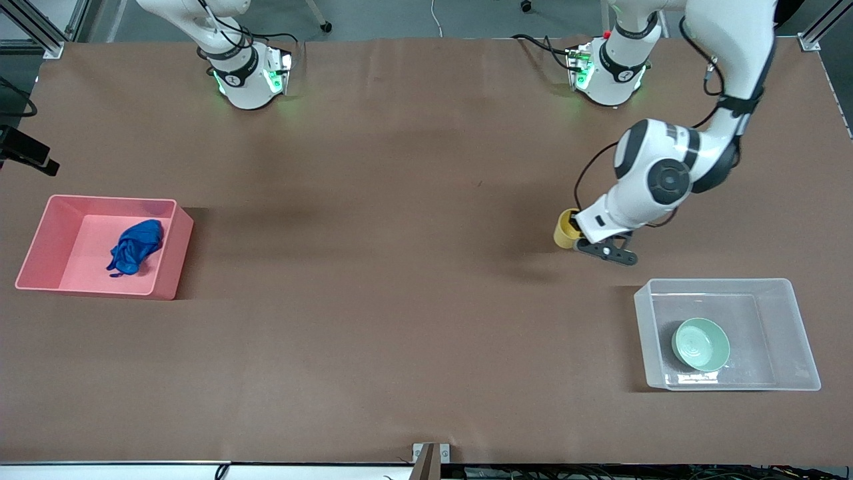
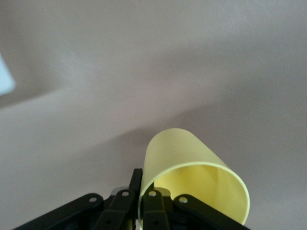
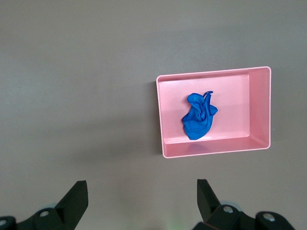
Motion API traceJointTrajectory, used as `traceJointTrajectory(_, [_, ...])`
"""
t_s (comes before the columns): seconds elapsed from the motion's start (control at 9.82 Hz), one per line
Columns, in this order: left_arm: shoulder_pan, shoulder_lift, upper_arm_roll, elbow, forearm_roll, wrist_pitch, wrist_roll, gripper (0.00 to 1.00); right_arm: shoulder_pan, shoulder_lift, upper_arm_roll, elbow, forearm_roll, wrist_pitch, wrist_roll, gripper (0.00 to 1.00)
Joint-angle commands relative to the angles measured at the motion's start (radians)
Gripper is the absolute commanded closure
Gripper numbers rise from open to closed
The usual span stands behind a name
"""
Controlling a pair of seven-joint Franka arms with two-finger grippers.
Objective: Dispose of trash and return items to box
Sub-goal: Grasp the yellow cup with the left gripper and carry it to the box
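My left gripper [image 1: 581, 237] [image 2: 143, 184] is shut on the rim of the yellow cup [image 1: 566, 229] [image 2: 192, 165], one finger inside and one outside. It holds the cup tilted just over the table, between the left arm's base and the clear box [image 1: 720, 284]. The mint-green bowl [image 1: 700, 344] sits upright in the clear box. The blue cloth wad [image 1: 135, 247] [image 3: 199, 117] lies in the pink bin [image 1: 170, 248] [image 3: 213, 73]. My right gripper [image 3: 141, 191] is open and empty, high above the table, and shows at the far left edge of the front view.
The pink bin stands at the right arm's end of the table and the clear box at the left arm's end, nearer the front camera. Brown table surface lies between them.
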Motion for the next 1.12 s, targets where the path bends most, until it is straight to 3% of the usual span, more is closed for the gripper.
traceJointTrajectory(0.0, [0.009, 0.083, 0.095, 0.225, 0.023, -0.146, 0.147, 1.00, 0.004, -0.013, -0.002, -0.010, 0.001, -0.005, -0.008, 0.00])
traceJointTrajectory(0.2, [0.008, 0.201, 0.179, 0.464, 0.022, -0.218, 0.196, 1.00, 0.002, -0.013, -0.002, -0.010, 0.001, -0.002, -0.008, 0.00])
traceJointTrajectory(0.61, [0.008, 0.475, 0.313, 0.785, 0.013, -0.214, 0.291, 1.00, -0.001, -0.013, -0.004, -0.012, 0.001, -0.003, -0.008, 0.00])
traceJointTrajectory(1.02, [0.029, 0.576, 0.370, 0.828, 0.011, -0.117, 0.328, 1.00, -0.003, -0.013, -0.005, -0.012, 0.001, -0.003, -0.008, 0.00])
